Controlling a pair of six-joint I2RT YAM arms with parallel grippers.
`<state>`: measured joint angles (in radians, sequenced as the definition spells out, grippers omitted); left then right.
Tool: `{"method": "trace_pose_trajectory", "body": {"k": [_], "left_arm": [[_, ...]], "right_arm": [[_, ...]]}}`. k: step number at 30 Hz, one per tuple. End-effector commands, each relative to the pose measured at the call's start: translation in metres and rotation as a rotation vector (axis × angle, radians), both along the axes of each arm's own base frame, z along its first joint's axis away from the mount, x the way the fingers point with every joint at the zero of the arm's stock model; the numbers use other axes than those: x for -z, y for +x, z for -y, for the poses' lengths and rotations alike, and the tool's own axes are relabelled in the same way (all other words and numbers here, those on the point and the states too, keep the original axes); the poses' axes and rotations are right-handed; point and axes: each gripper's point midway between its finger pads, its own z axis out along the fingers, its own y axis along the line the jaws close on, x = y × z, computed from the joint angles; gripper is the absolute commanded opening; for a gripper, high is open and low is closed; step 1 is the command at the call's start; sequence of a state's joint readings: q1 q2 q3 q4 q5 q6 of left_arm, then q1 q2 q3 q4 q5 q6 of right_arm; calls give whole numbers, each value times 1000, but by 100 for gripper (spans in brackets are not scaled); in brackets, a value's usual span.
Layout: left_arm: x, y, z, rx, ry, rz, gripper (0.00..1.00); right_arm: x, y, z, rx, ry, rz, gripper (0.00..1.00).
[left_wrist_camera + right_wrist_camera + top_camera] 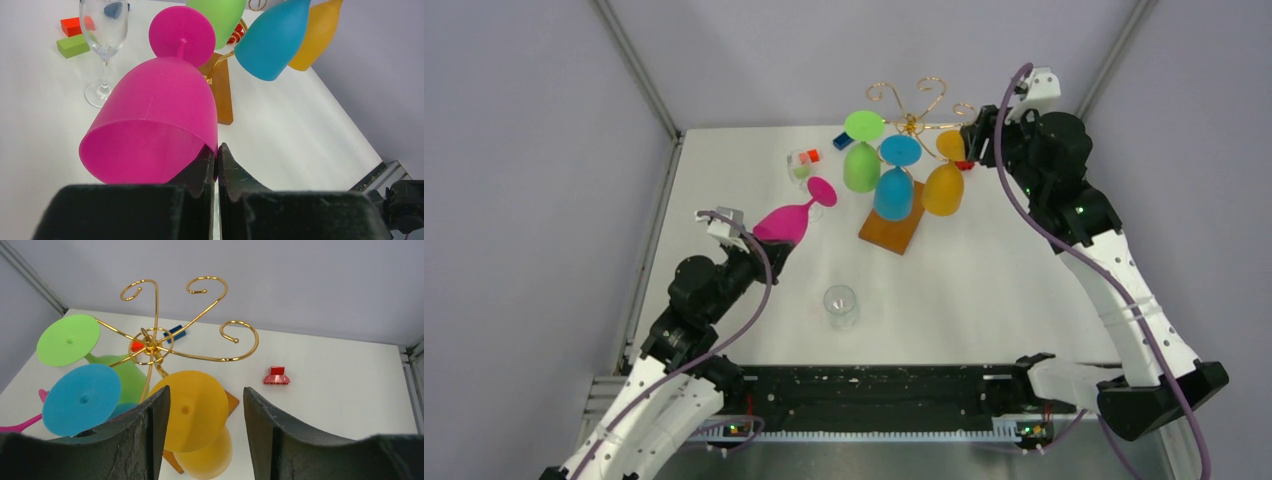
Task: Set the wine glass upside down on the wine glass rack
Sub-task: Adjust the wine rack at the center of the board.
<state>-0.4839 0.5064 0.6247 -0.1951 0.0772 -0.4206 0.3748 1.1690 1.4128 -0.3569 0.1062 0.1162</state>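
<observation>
Left gripper (217, 151) on pink wine glass (160, 100) rim

The left arm (692, 292) and right arm (1126, 292) have white links, black joint housings and a purple cable (1000, 150) each. Their fingers (145, 445) are matte black and scuffed.

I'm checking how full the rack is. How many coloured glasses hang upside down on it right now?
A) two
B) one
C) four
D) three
D: the green glass, the blue glass and the orange glass hang foot-up on the rack, while the pink glass is off the rack, held at its rim by the left gripper.
</observation>
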Motion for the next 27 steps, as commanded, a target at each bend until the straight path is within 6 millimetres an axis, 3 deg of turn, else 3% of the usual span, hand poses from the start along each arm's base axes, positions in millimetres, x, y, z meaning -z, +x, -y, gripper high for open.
{"method": "trace_pose_trajectory", "body": {"k": [1, 8, 16, 25, 27], "left_arm": [[-27, -4, -7, -14, -9, 87, 0], [-70, -17, -17, -32, -81, 262, 0], [-102, -23, -20, -27, -110, 389, 0], [-102, -22, -12, 10, -79, 382, 0], [-89, -21, -9, 30, -41, 326, 0]], "right_arm": [[-28, -9, 5, 3, 51, 112, 55], [-44, -23, 13, 12, 83, 221, 55], [-29, 0, 25, 128, 14, 53, 55], [-36, 57, 1, 26, -145, -94, 58], [-37, 66, -1, 32, -151, -90, 58]]}}
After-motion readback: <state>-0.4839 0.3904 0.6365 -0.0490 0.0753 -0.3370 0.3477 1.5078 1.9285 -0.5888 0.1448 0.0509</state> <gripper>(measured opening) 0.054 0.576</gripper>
